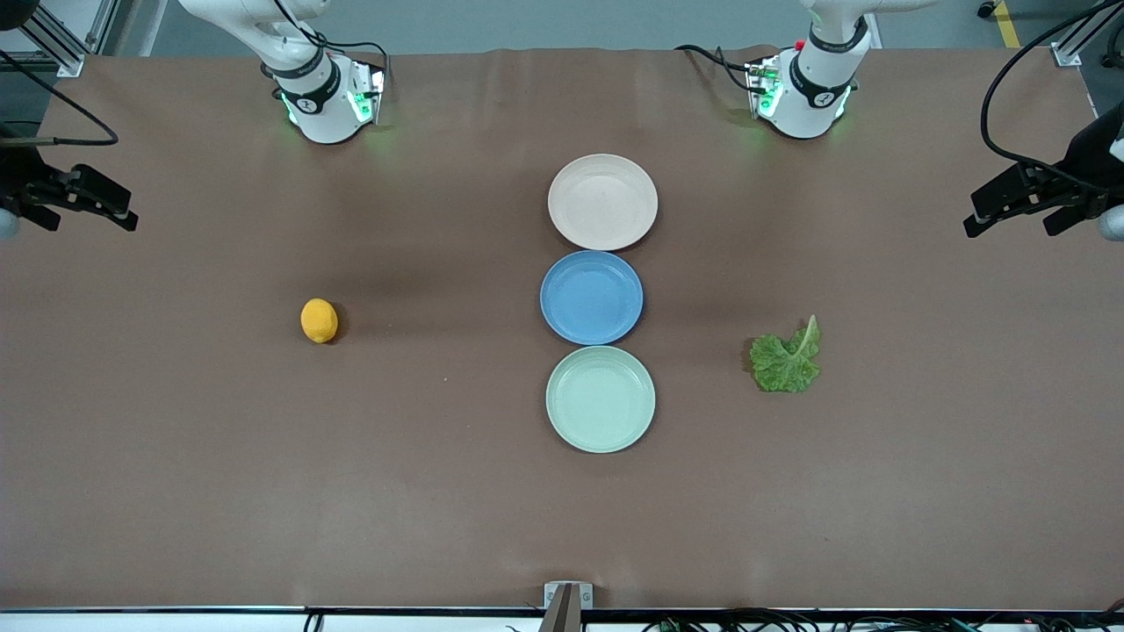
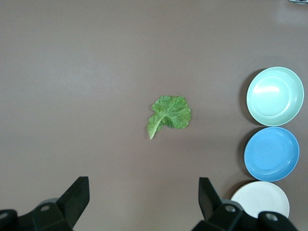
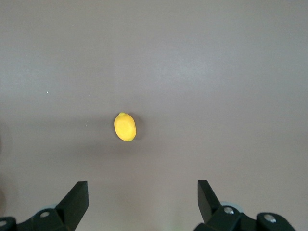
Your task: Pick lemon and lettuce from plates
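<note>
Three plates stand in a row at mid-table, rims nearly touching: a beige-pink plate nearest the robots' bases, a blue plate in the middle, and a mint green plate nearest the front camera. All three hold nothing.

There is one lemon, a small orange-yellow oval, lying on the bare brown table at nine o'clock from the blue plate in the front view, well apart from it, toward the right arm's end.

There is one lettuce leaf, crinkled green with a pale stalk tip, flat on the table at about four o'clock from the blue plate, toward the left arm's end.

There are two grippers. The left gripper hangs high over the table near the lettuce, fingers spread wide, gripping nothing. The right gripper hangs high near the lemon, fingers likewise spread and empty.
</note>
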Motion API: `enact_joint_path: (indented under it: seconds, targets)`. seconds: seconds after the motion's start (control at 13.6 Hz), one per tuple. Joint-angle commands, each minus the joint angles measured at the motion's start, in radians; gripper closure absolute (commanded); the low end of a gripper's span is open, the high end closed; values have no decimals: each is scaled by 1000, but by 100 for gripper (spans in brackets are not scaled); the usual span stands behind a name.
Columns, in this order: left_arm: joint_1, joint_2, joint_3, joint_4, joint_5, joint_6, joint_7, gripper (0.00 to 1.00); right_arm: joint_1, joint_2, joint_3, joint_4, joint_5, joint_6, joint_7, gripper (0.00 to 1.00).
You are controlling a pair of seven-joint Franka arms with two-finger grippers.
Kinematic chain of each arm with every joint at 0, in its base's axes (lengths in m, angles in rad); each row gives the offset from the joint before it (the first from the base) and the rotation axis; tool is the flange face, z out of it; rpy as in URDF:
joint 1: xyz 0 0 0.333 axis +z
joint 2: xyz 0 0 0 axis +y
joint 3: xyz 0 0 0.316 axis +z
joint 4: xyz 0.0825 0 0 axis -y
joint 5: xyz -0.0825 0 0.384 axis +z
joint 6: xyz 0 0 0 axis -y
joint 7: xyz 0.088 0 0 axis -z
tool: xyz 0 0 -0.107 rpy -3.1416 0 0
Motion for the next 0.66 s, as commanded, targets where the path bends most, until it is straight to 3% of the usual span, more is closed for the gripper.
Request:
enact_joint_path:
  seconds: [0.0, 0.59]
  targets:
    - [3, 11, -4, 27, 21, -24, -7, 0, -20, 14, 4, 23, 30, -20, 15, 0]
    - [3, 11, -4, 27, 21, -24, -8, 0, -17, -26, 5, -57, 27, 42, 6, 0]
